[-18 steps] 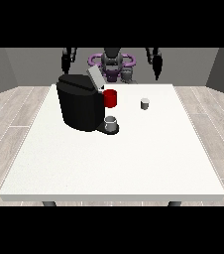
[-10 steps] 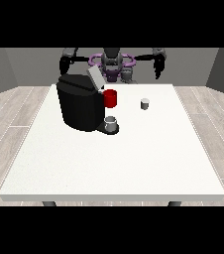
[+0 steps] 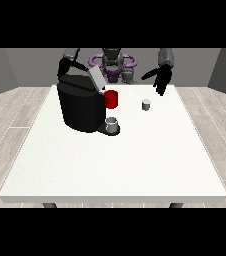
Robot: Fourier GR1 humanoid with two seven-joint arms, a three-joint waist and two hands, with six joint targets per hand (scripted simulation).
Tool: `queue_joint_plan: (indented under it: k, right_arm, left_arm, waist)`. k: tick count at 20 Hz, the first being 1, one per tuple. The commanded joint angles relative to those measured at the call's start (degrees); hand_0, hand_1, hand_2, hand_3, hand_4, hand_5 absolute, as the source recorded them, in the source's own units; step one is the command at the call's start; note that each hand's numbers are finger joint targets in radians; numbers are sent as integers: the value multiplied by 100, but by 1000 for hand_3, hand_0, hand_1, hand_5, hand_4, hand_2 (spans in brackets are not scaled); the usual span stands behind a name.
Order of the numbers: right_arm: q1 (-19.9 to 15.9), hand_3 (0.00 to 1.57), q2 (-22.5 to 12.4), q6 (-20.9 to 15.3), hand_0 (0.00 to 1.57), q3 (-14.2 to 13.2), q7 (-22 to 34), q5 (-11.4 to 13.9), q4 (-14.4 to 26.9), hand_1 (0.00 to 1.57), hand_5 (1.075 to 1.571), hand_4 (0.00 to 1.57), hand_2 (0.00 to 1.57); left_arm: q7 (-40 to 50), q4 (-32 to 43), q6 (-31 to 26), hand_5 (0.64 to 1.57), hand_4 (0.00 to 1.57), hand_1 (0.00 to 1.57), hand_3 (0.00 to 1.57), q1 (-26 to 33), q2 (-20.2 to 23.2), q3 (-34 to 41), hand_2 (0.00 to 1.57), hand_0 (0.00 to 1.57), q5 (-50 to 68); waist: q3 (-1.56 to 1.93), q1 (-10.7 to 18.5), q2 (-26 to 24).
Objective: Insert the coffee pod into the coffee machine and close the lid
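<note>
So the coffee pod (image 3: 146,104) is just sitting on the white table (image 3: 115,160), upright, small and pale, off to the view's right of the black coffee machine (image 3: 81,106) and apart from it. The machine's grey lid (image 3: 96,80) is tilted up, open. There's a red part (image 3: 111,99) on its front and a little grey cup (image 3: 112,123) on the drip base below.

The hand at the view's right (image 3: 161,80) hangs above and behind the pod, fingers loosely spread, holding nothing. The hand at the view's left (image 3: 65,66) is up behind the machine; can't tell how its fingers lie. No readable branding or text anywhere.
</note>
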Motion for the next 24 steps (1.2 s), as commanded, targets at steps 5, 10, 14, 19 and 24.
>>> queue_joint_plan:
  k: [5, 10, 14, 19, 24]
  right_arm:
    - [-27, 0, 250, -38, 0, 202, -38, 56, 142, 0, 1571, 0, 0]
    - [-177, 0, 157, -55, 0, -17, 15, 36, 452, 0, 1571, 0, 0]
    - [-522, 0, 238, 28, 0, -168, 224, -213, 627, 0, 1571, 0, 0]
    - [-608, 0, 294, -230, 0, -119, -154, -21, 1211, 0, 1571, 0, 0]
    - [-852, 0, 305, -234, 0, -102, 58, 1, 1284, 0, 1571, 0, 0]
  left_arm:
    - [-87, 1251, -40, 1571, 0, 0, 0, -678, 38, -134, 0, 0, -722]
    - [-460, 1941, 129, 1571, 0, 0, 0, -930, 45, -159, 0, 0, -1177]
    - [-652, 2319, 657, 1571, 0, 488, 486, -1286, -341, -159, 724, 488, -1469]
    - [-741, 2227, 1154, 1571, 384, 888, 816, -1421, -368, -552, 963, 888, -2229]
    - [-993, 2796, 1029, 1571, 413, 924, 845, -1608, -227, -684, 1016, 924, -2651]
  waist:
    - [2, -189, 272]
    - [3, -41, 385]
    - [2, -39, 476]
    - [4, 160, 496]
    - [2, 127, 466]
